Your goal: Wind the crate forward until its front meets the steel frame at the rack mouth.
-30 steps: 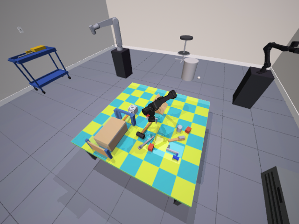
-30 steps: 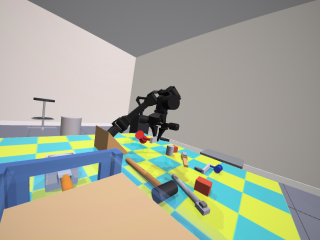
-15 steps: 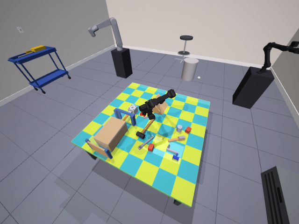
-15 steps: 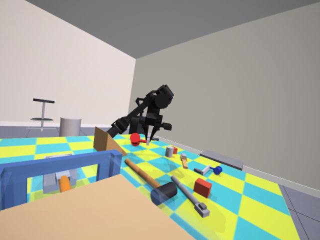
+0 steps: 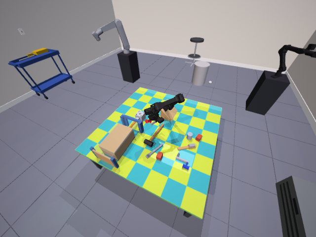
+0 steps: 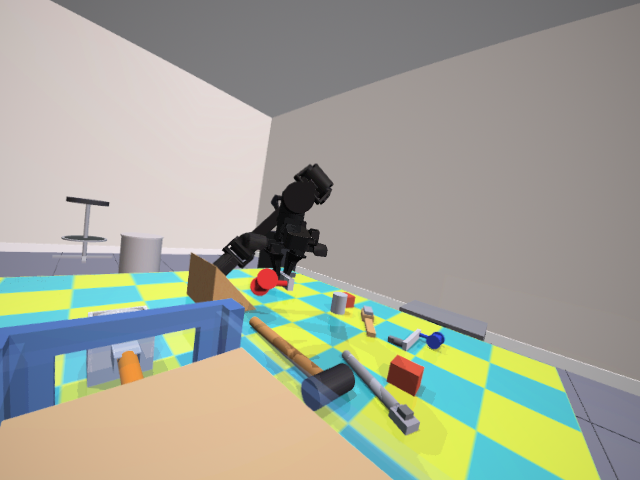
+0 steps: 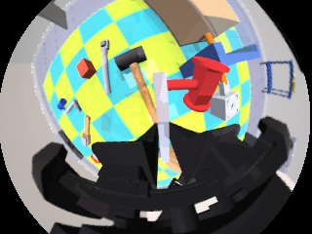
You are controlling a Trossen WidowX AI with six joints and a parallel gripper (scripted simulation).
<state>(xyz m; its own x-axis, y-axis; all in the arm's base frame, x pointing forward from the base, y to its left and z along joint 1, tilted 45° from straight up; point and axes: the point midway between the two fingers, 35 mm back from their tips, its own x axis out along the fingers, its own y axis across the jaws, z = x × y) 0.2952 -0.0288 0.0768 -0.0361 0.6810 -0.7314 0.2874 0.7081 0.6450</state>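
My gripper [image 5: 154, 119] [image 6: 287, 269] [image 7: 162, 125] is shut on the grey arm of the winch handle, above the bench. The handle's red knob [image 5: 147, 121] [image 6: 267, 279] [image 7: 202, 84] sticks out to one side. The handle is off the winch [image 5: 139, 115] [image 7: 225, 107], which stands beyond the blue steel frame [image 5: 133, 118] [image 6: 134, 322] [image 7: 207, 58]. The tan crate [image 5: 117, 138] [image 6: 191, 423] sits flat behind the frame, with a gap to its posts. An orange strap [image 5: 132, 124] [image 6: 129, 366] [image 7: 210, 38] shows at the winch. The handle's square key is not clearly visible.
A mallet [image 5: 148, 142] [image 6: 336, 384] [image 7: 131, 58], a wrench [image 5: 154, 150] [image 6: 374, 384] [image 7: 105, 68] and a red block [image 5: 159, 155] [image 6: 405, 375] lie nearby. A blue-knobbed crank [image 5: 185, 166] [image 6: 435, 339] lies farther off. A wooden wedge [image 5: 168, 114] [image 6: 201, 279] stands near the arm.
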